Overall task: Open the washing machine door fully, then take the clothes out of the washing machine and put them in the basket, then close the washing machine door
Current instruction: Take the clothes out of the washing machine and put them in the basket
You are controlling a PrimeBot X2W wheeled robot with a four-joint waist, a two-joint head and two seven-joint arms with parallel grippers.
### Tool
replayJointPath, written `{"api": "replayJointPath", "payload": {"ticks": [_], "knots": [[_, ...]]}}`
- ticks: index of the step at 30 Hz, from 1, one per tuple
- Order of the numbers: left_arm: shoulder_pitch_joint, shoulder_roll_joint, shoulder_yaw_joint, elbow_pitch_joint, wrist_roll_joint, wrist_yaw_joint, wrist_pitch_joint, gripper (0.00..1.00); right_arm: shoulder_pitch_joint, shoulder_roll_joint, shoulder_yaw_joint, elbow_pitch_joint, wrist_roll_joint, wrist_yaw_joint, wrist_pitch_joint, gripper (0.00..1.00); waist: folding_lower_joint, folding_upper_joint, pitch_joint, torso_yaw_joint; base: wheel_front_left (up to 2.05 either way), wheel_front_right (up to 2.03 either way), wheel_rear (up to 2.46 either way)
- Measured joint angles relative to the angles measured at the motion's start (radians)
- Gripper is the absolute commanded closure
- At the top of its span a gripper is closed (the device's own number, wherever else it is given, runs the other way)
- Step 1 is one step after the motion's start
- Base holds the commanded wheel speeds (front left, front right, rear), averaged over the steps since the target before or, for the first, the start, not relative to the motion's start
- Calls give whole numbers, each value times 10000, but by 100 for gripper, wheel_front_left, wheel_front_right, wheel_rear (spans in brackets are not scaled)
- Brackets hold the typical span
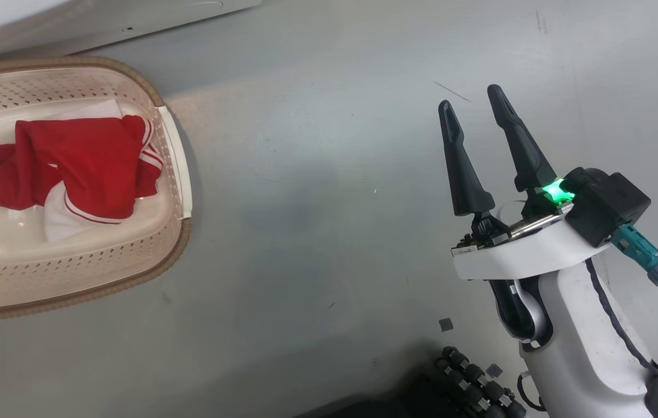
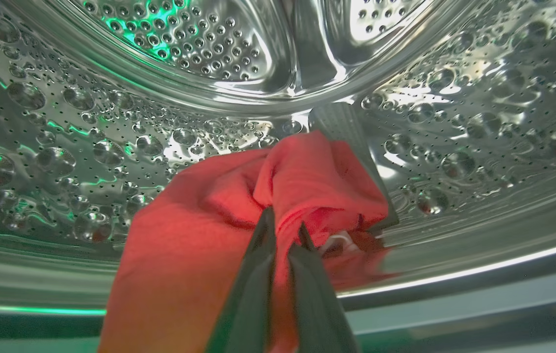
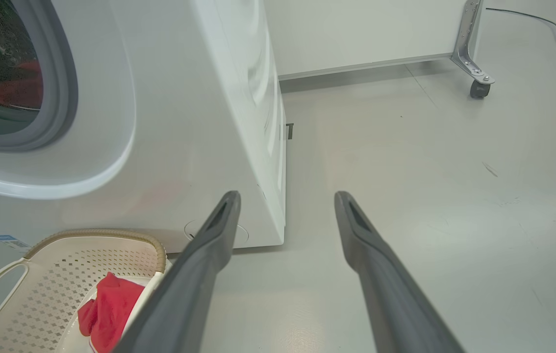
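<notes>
Now you are pinching the clothes (image 2: 219, 211) with your left gripper (image 2: 286, 219) at lower centre, inside the washing machine (image 2: 62, 147), while your right gripper (image 1: 469, 97) is hanging spread, right of the basket (image 1: 184, 244).

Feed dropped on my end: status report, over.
Left gripper shut on red garment in the drum. Right gripper open above floor. Another red garment already in basket. Nothing seen in the way.
</notes>
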Motion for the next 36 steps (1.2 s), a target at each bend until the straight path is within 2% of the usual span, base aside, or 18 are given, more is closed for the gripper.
{"api": "replayJointPath", "payload": {"ticks": [18,26,36], "knots": [[1539,-1524,12,-1413,-556,-13,-3340,100,8,-12,-612,174,-909,17,0,0,-1,0,-612,748,0,0,0],[2855,-2215,-127,-2194,-702,-13,-5005,100,134,-184,-938,311,-1150,90,0,0,-1,0,-1212,1113,0,0,0],[4627,-2857,-391,-2932,-711,102,-6288,100,676,-366,-1078,430,-1547,92,0,0,-1,0,-2076,1670,0,0,0]]}}
